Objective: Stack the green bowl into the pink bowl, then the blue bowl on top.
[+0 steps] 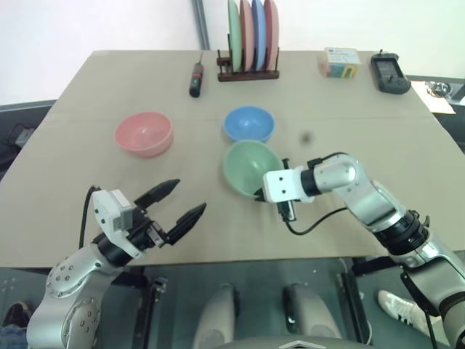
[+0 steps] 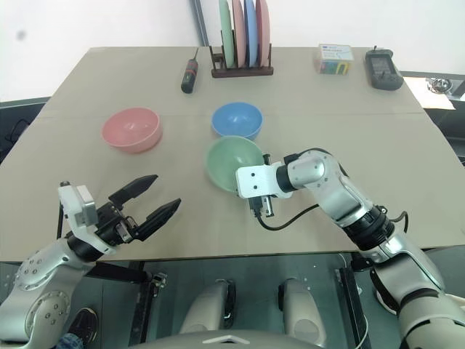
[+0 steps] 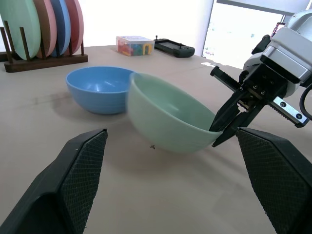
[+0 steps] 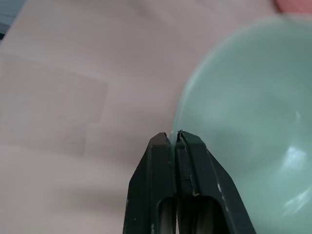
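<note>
Table: a tan, cardboard-coloured top carried everything in the scene.

Right arm: it reached in from the right and bent toward the table's middle.

Plate rack: a dark wooden stand at the far edge held four flat plates upright (green, pink, blue, then pink).

Pink bowl: it sat upright on the left half of the table, well apart from the other two bowls.

Green bowl: it lay near the table's centre, just in front of the blue bowl and touching or nearly touching it. In the left wrist view it was tilted, the pinched side of its rim lowered and its mouth turned away from the blue bowl.

Blue bowl: it stood upright behind the green one, between it and the plate rack.

Left gripper: its two black fingers were spread wide and held nothing; it hovered over the near left part of the table, well apart from the pink bowl.

Right gripper: its fingers were pressed together on the near right edge of the green bowl's rim, one inside the wall and one outside.

Black handset: it lay at the far right corner.

Small box: a box with bright coloured print sat just left of the handset.

Screwdriver: it lay left of the rack.
</note>
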`<state>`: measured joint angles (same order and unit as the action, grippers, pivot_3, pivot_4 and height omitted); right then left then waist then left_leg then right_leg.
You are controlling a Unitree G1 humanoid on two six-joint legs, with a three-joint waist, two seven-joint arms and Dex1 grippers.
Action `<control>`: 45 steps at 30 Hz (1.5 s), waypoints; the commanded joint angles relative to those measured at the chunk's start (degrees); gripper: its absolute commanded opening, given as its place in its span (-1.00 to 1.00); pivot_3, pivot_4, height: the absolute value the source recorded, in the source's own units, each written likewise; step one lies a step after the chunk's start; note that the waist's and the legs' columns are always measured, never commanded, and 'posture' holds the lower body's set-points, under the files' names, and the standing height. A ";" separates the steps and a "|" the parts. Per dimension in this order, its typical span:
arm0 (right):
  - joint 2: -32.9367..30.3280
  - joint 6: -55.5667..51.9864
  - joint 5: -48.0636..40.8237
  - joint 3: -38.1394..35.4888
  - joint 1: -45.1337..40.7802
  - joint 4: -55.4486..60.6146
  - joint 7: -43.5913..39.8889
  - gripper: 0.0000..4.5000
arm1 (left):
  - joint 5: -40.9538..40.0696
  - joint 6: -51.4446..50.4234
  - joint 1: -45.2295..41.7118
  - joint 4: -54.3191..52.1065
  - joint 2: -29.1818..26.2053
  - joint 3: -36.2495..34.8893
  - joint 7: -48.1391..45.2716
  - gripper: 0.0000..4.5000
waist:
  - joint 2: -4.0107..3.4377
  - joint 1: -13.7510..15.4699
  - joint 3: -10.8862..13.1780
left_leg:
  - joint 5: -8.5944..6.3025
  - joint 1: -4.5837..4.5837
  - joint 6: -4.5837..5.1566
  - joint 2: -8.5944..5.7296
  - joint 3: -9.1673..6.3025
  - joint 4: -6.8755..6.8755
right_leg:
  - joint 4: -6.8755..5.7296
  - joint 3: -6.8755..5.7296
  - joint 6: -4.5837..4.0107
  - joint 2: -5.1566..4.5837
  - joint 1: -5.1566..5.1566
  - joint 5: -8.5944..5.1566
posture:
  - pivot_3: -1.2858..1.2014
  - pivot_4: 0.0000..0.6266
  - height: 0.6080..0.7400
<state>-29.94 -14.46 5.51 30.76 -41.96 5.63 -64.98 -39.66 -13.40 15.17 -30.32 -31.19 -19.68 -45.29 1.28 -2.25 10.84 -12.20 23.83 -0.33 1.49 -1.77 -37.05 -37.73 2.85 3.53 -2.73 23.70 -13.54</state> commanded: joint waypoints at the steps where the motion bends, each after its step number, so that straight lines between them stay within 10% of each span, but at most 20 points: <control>1: -1.21 0.55 -0.51 -2.35 -0.18 0.68 -0.62 -0.98 | -0.71 0.43 0.00 -1.39 -0.15 -0.31 -0.27 1.00 | 0.00 -0.01 0.00 | 0.00 0.00 0.00 0.00 0.00 0.00 | 0.00 0.00 0.00 0.00 0.00 0.00 | 0.03 -0.52 1.00; 17: -9.34 11.16 5.44 -5.99 -6.12 -17.39 -0.26 -0.98 | -0.67 0.51 -0.48 -1.07 -0.48 -0.42 -0.55 1.00 | 0.00 -0.08 0.00 | 0.00 -0.02 0.00 -0.01 0.05 0.03 | 0.01 0.04 0.00 0.00 0.01 0.00 | 0.03 -0.52 1.00; 28: -9.42 7.76 2.73 -9.66 -6.10 -13.94 -2.33 0.97 | -0.42 0.00 -1.67 -0.33 -0.87 -0.34 -0.52 1.00 | 0.00 0.00 0.00 | 0.00 -0.01 0.00 -0.01 0.03 0.03 | 0.01 0.03 0.00 0.00 0.00 0.00 | 0.03 -0.52 1.00; 45: 5.57 -13.56 -31.29 -33.95 0.00 3.30 9.50 0.97 | 24.69 -0.67 -29.63 31.72 -18.70 4.08 7.57 1.00 | -0.04 0.25 0.06 | 0.01 0.04 0.00 -0.01 -0.20 0.17 | -0.09 -0.19 0.20 0.08 0.07 0.13 | 0.03 -0.52 1.00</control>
<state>-24.10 -26.10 -21.87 -0.46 -41.60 4.67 -56.59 -17.01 -17.21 -12.86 -0.78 -48.65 -15.63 -36.79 1.24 -2.00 10.90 -12.19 23.88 -0.33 1.48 -1.96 -36.87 -37.82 2.68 3.73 -2.65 23.78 -13.42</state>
